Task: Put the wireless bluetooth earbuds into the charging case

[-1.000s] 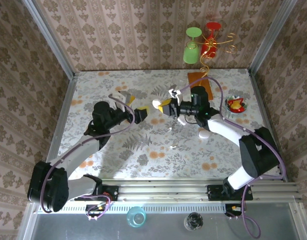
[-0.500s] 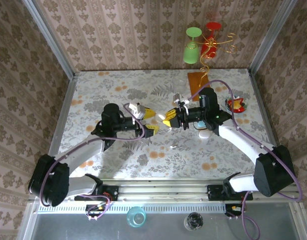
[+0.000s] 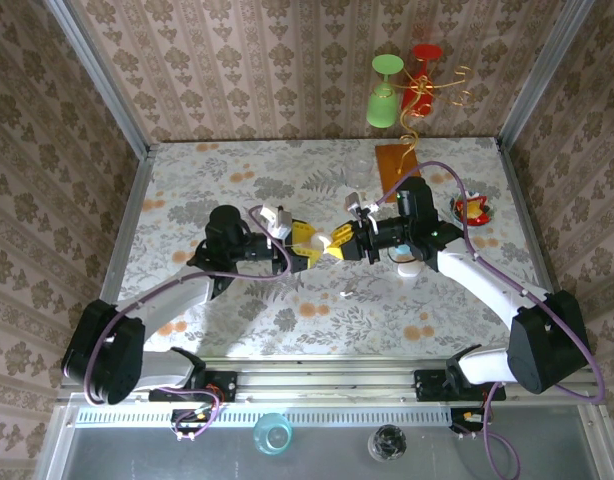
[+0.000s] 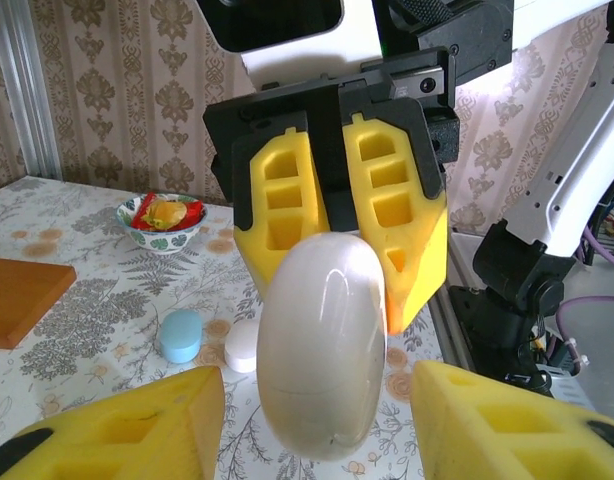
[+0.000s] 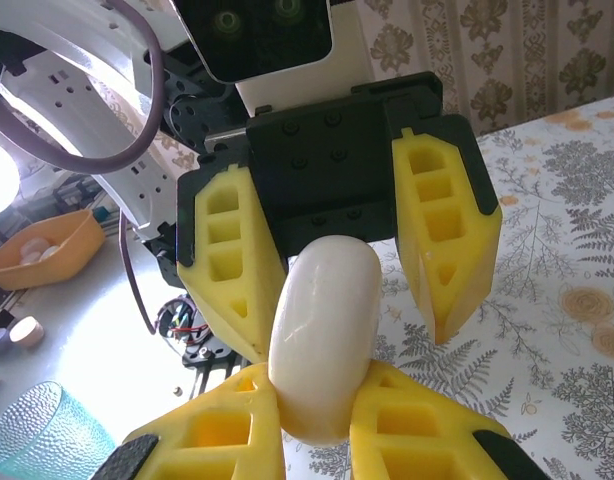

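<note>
So far my right claw (image 5: pixel 322 405) grips the case (image 5: pixel 323 335), left claw (image 4: pixel 317 400) gapes around it; probable earbud (image 3: pixel 345 294) lies below, uninserted.

Both arms: white link shells, black joint housings, a purple cable (image 5: pixel 153 80) looped outside each. Black base blocks (image 3: pixel 202 378) sit on an aluminium rail (image 3: pixel 327 385). Left gripper (image 3: pixel 305 246) and right gripper (image 3: pixel 336 241) alike: thick yellow fingers (image 5: pixel 227 250) with rectangular hollow pockets, set in a black carriage (image 5: pixel 327 170) with small recessed screws (image 5: pixel 332 120). Above it is a white housing (image 5: pixel 297 95) with a dark glossy window (image 5: pixel 252 35).
</note>
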Robot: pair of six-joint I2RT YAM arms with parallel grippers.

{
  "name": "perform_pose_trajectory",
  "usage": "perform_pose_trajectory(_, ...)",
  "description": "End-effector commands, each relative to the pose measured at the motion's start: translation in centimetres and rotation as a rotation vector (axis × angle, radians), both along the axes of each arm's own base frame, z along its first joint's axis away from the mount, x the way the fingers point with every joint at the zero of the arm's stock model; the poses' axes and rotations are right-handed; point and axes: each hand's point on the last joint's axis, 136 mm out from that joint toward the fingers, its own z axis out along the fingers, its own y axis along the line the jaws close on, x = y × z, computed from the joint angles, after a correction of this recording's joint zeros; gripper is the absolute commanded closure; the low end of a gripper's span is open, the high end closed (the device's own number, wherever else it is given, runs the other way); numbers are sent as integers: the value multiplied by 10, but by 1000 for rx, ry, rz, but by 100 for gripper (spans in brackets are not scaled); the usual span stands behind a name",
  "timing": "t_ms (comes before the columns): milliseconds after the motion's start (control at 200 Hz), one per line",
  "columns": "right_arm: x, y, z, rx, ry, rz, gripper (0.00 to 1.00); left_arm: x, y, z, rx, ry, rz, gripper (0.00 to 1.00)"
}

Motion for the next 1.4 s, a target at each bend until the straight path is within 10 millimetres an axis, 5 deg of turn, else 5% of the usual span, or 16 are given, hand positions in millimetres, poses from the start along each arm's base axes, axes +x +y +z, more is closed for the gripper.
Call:
perform_pose_trajectory(0,-1,3,11,22,-36,12,89,-5,-4,13,-29,-44,-50,49)
perform_pose_trajectory(540,1,1,6,0,-25,-10,89,-7,-7,20,-70,-54,-82,79)
perform_pose_trajectory(755,36,-5,9,-25,-17,-247,57,-2,-6,12,-62,-108,-44,87)
perform_pose_trajectory(920,62,-14,10,-39,19,-414,51,0,-6,1,-51,-142,-38,88)
perform_pose_trajectory(1395,70,-19,22,-12,19,-481,36,9,-4,-20,-23,-185,18,98)
